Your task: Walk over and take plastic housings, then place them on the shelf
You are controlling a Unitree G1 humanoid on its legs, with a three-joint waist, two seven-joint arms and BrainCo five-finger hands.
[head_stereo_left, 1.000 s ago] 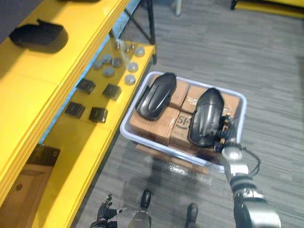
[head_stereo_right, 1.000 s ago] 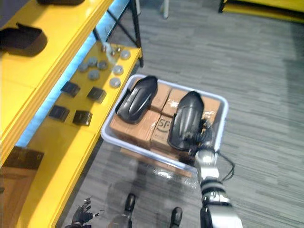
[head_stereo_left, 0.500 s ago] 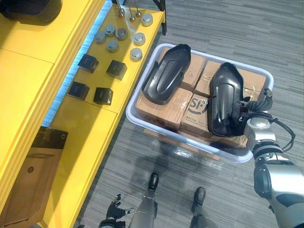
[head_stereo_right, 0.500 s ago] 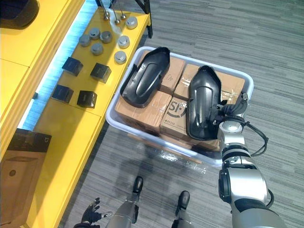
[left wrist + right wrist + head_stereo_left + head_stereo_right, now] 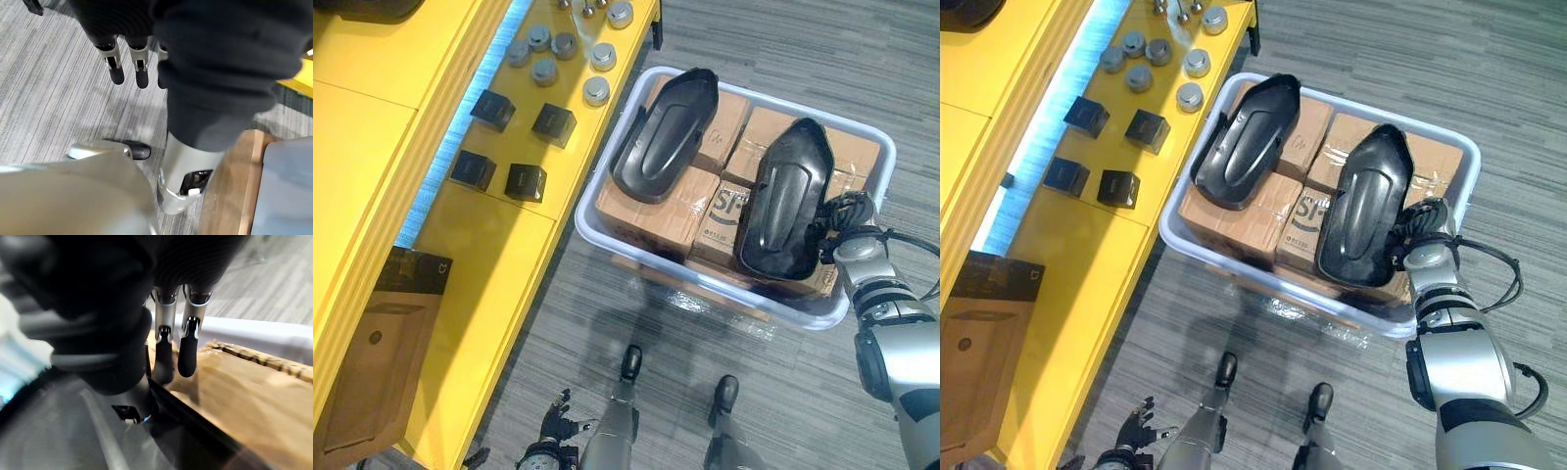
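R hand [image 5: 847, 212] by housing [image 5: 787, 196] rim

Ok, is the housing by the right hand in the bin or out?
In: the housing lies on the cardboard boxes inside the bin; right hand beside its edge, fingers closing.

The yellow shelf [image 5: 489, 264] bears black blocks [image 5: 526, 182], grey discs [image 5: 596, 91], a brown box [image 5: 374, 377].

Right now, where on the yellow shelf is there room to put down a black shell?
The best bare patch on the lower shelf lies between the small black boxes and the brown box. The upper shelf board beside it is mostly bare too. It is crowded at the far end, by the grey caps.
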